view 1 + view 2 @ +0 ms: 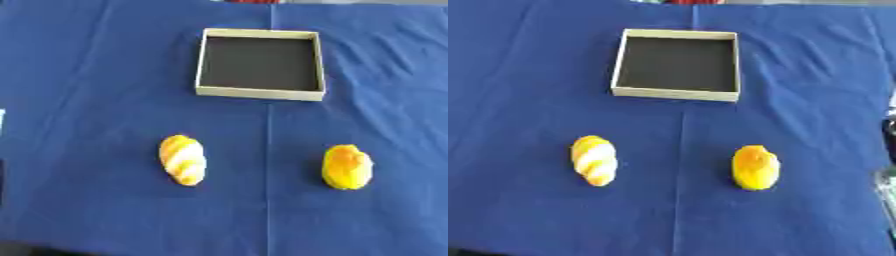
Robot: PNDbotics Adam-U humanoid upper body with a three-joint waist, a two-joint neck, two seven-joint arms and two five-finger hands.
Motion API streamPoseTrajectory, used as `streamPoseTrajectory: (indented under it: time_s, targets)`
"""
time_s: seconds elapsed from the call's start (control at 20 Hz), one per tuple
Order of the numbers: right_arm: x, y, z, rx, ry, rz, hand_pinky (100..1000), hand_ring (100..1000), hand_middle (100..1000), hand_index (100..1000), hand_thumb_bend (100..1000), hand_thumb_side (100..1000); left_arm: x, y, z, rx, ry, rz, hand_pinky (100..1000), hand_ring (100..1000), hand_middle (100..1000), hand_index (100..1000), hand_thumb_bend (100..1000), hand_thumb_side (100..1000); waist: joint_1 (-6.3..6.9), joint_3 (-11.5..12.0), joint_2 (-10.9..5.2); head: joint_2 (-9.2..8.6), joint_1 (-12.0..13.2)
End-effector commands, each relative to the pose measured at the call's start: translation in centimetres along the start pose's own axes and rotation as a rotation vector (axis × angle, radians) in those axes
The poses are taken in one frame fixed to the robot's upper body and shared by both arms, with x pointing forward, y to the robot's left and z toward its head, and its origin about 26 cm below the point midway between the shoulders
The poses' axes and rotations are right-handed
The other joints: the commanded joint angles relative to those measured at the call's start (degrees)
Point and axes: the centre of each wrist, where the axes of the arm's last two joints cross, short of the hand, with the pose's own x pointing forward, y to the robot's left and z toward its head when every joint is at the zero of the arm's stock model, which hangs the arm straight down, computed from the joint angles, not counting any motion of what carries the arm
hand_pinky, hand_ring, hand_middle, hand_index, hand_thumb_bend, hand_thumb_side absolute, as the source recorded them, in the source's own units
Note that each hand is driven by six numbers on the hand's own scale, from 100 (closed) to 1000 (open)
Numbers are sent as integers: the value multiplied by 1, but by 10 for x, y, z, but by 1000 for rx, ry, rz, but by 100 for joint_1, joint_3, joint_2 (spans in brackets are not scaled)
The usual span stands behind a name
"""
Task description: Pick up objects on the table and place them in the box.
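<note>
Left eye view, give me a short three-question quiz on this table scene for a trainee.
1. True or false: the box already holds an object.
2. Multiple choice: where does the striped bread roll lie relative to the plain yellow bread roll? A) on its left B) on its right C) on top of it
3. Fill in: everything rests on a ____ tablecloth.

Key: 1 false, its dark inside is bare. 2 A, and the two are apart. 3 blue.
</note>
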Motion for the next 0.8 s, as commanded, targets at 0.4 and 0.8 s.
streamPoseTrajectory:
  time_s: [0.4,0.8]
  targets:
    - [2,-11,-2,30,-20,33,789,948,714,895,100,699,4,8,-8,-3,-37,-26,874,937,780,799,100,598,7,-34,-73,0,41]
    - [8,-40,65,349,-12,294,802,932,773,890,100,648,1,28,-4,-74,-37,-100,877,938,783,800,100,586,-49,-161,-1,-22,160]
